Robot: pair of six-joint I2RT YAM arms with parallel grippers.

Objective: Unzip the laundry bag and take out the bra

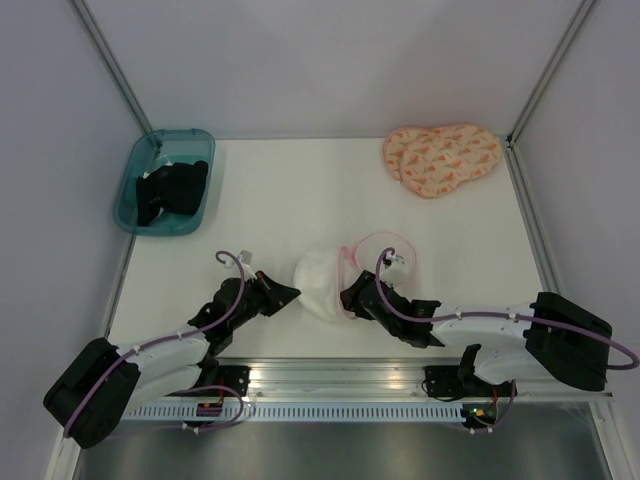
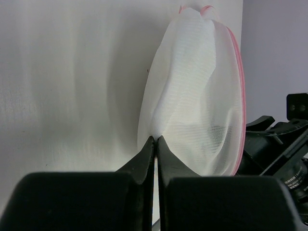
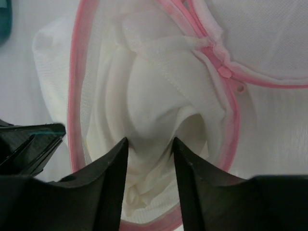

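The laundry bag [image 1: 388,250], white mesh with pink edging, lies at the table's middle front with its zip open. Its pink zip slider [image 3: 226,72] sits at the upper right of the opening. The white bra [image 3: 159,96] is bunched inside the opening and shows as a white mass in the top view [image 1: 318,280]. My left gripper [image 2: 156,138] is shut on the bag's mesh [image 2: 192,96] at its left edge [image 1: 292,293]. My right gripper [image 3: 149,144] is inside the opening [image 1: 348,295], its fingers pressed against a thick fold of the bra.
A teal bin [image 1: 182,134] holding black clothing [image 1: 170,190] stands at the back left. A peach patterned pad [image 1: 440,158] lies at the back right. Metal frame posts rise at both back corners. A metal rail runs along the front edge.
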